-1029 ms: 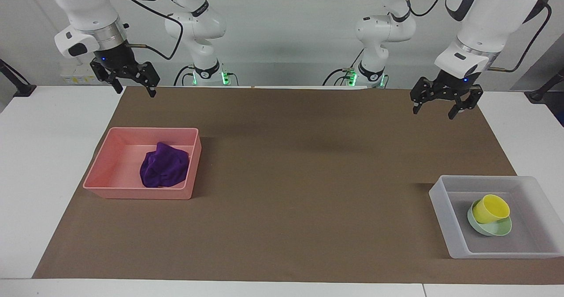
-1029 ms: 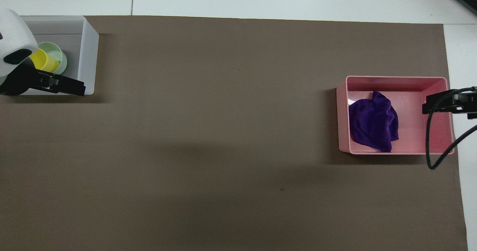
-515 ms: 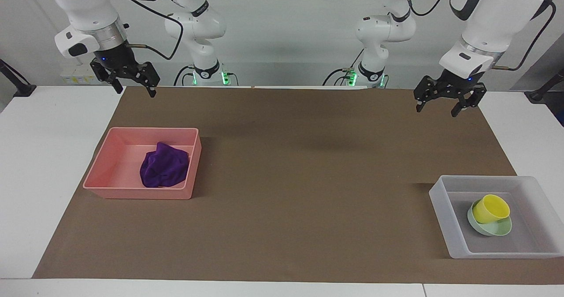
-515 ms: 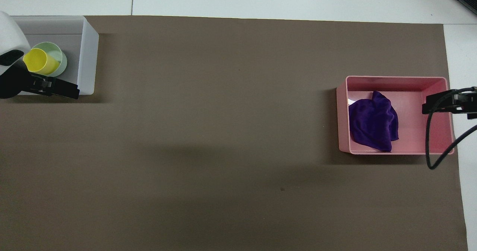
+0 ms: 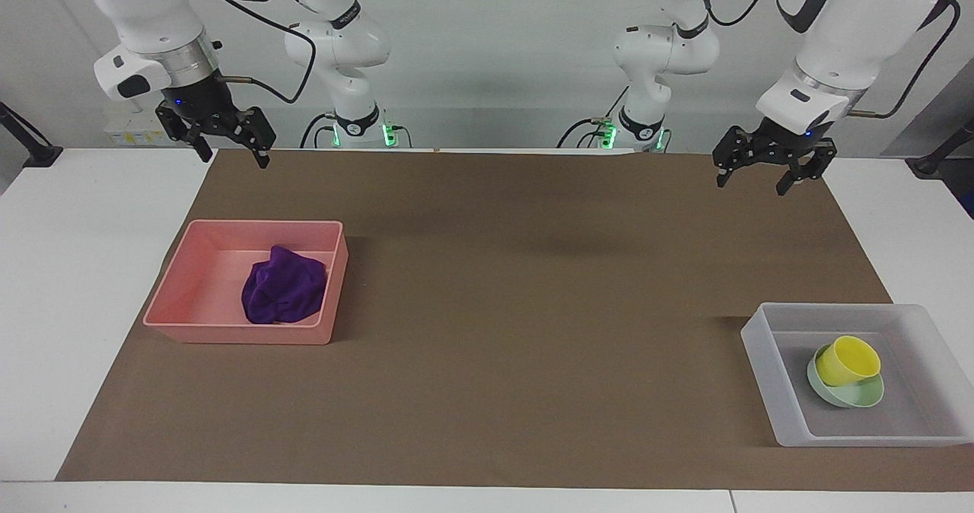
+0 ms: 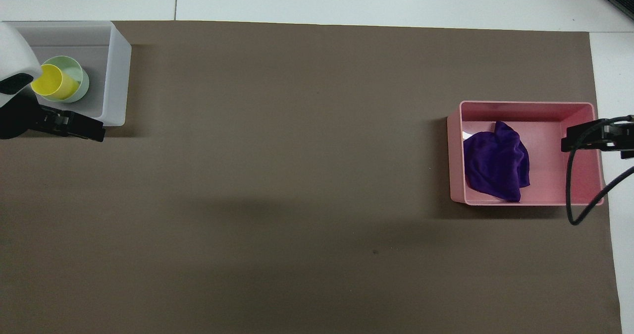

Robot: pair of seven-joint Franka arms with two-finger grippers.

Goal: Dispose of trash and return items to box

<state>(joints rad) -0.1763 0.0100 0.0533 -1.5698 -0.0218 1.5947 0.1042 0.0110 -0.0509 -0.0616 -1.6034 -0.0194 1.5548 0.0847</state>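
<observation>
The purple cloth (image 5: 283, 294) lies rumpled in the pink tray (image 5: 243, 336); it also shows in the overhead view (image 6: 497, 168). The yellow cup (image 5: 848, 361) rests tilted in the mint-green bowl (image 5: 856, 400), both inside the translucent box (image 5: 763, 349) at the left arm's end. In the overhead view the cup (image 6: 52, 82) and bowl (image 6: 83, 79) sit in the box (image 6: 118, 76). My left gripper (image 5: 749, 186) hangs open and empty, high over the mat on the robots' side of the box. My right gripper (image 5: 236, 160) hangs open and empty, over the mat's edge near the pink tray.
A brown mat (image 5: 533, 307) covers most of the white table. The pink tray (image 6: 453, 150) stands at the right arm's end. In the overhead view the left gripper (image 6: 74, 126) overlaps the box's near corner and the right gripper (image 6: 584, 140) overlaps the tray.
My left gripper has drawn back a little toward the robots, away from the box. The right arm, cloth, cup and bowl have not moved.
</observation>
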